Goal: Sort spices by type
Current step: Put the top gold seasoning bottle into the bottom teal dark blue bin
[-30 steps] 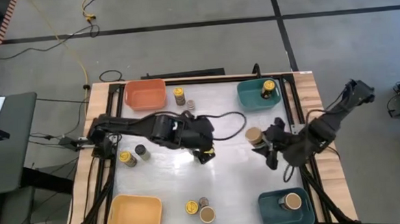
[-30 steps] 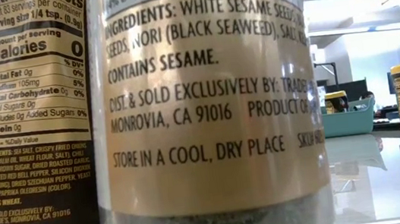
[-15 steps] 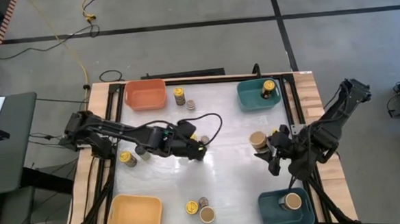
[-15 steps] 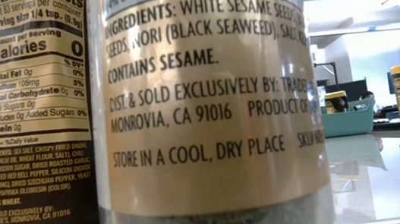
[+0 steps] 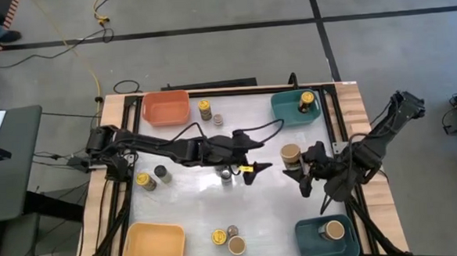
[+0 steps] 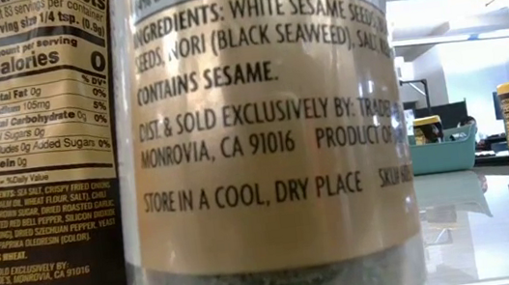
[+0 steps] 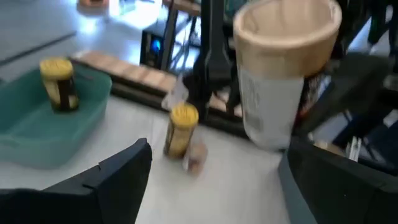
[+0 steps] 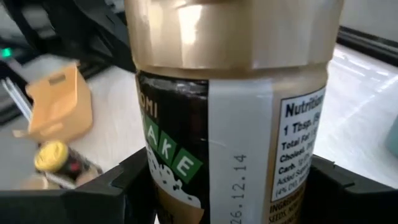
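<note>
White tabletop point(image 5: 185, 197) on grey floor; left gripper point(image 5: 256, 170) apart, right gripper point(image 5: 297, 171) clamping tan-lidded jar point(image 5: 291, 154).

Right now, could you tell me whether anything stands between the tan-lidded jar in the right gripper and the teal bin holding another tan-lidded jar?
Nothing visible does. The right gripper holds the wide tan-lidded spice jar, and the white tabletop between it and the teal plastic bin at the table's near right corner shows bare. The open left gripper sits off to the side.
</note>
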`<state>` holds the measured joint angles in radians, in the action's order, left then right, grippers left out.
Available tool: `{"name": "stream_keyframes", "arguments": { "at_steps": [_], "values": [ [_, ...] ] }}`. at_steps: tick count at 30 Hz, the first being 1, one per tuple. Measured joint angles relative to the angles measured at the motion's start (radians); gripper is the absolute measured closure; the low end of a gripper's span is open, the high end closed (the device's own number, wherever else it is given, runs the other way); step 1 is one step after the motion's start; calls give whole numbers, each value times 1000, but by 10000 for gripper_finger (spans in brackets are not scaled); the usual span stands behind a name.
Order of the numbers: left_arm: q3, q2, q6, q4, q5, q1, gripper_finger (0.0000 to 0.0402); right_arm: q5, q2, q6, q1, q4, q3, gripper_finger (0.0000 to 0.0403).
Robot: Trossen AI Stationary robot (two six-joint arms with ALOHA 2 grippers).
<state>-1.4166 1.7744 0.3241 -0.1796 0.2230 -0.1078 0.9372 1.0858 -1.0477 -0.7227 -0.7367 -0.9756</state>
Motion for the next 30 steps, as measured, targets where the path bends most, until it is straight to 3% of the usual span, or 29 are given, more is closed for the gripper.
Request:
{"name": "stream_keyframes", "arguments": {
  "at_steps": [5,11,16,22,30],
  "values": [
    [0,0,10,-158,-43,20,42,92,-1,36,19,83,0,107],
    [-1,0,-2,-230,-167,35,43,93,-1,264,114,321,0,107],
    [-1,0,-3,-261,-175,37,45,17,-1,424,183,458,0,107],
    [-1,0,-24,-312,-199,42,45,-56,26,438,219,470,0,107],
    [-1,0,-13,-312,-247,55,57,-70,92,534,240,593,0,107]
  ]
}}
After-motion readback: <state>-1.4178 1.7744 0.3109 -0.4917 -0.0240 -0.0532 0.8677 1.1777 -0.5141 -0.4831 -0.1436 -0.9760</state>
